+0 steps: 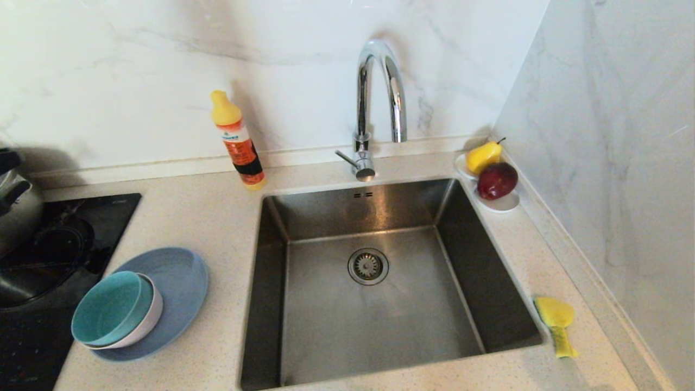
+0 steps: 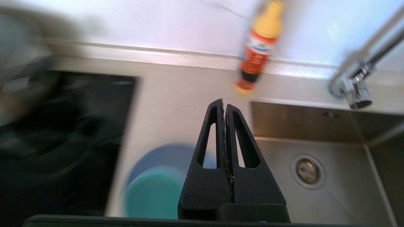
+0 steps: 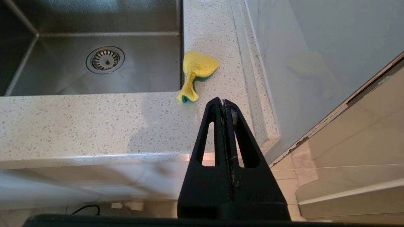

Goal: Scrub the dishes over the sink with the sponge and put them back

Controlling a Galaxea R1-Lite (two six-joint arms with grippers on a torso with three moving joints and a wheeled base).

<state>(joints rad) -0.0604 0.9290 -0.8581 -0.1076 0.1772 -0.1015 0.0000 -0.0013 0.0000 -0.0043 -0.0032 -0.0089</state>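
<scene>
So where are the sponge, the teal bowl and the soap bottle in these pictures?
sponge [image 1: 555, 314], head view, on its wide yellow end.
teal bowl [image 1: 111, 308], head view, on its speckled inside.
soap bottle [image 1: 242, 149], head view, on its orange label.

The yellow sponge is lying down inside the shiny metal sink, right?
No. The yellow sponge lies on the speckled countertop to the right of the steel sink, near its front corner, not inside it. The head view shows this.
</scene>
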